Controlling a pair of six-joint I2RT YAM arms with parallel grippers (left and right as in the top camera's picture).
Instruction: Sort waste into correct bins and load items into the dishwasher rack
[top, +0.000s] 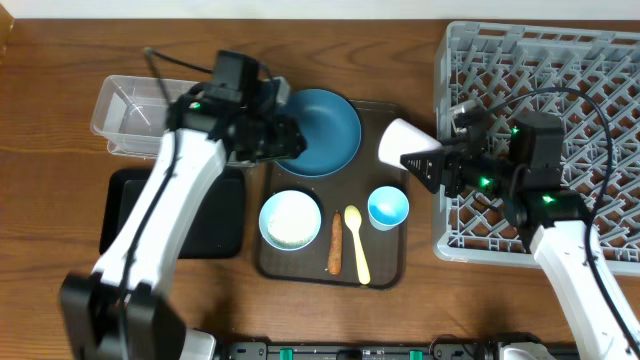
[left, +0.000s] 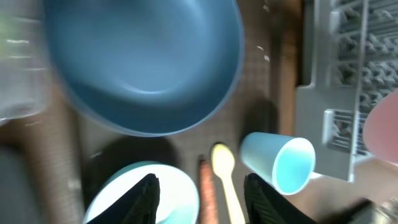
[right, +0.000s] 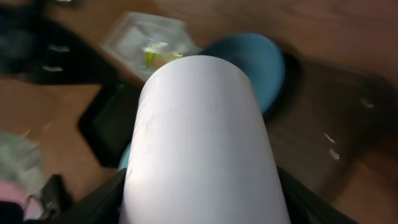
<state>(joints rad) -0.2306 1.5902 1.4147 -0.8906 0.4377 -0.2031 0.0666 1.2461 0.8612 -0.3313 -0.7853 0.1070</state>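
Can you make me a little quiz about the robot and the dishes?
1. True or false: the right hand holds the white cup.
2. What lies beside the orange stick? A spoon, B fork, C knife.
3. What colour is the big plate?
Key: 1 true; 2 A; 3 blue.

One white cup (top: 400, 143), one blue cup (top: 388, 207), one plate (top: 322, 130), bowl (top: 291, 220), spoon (top: 356, 240).
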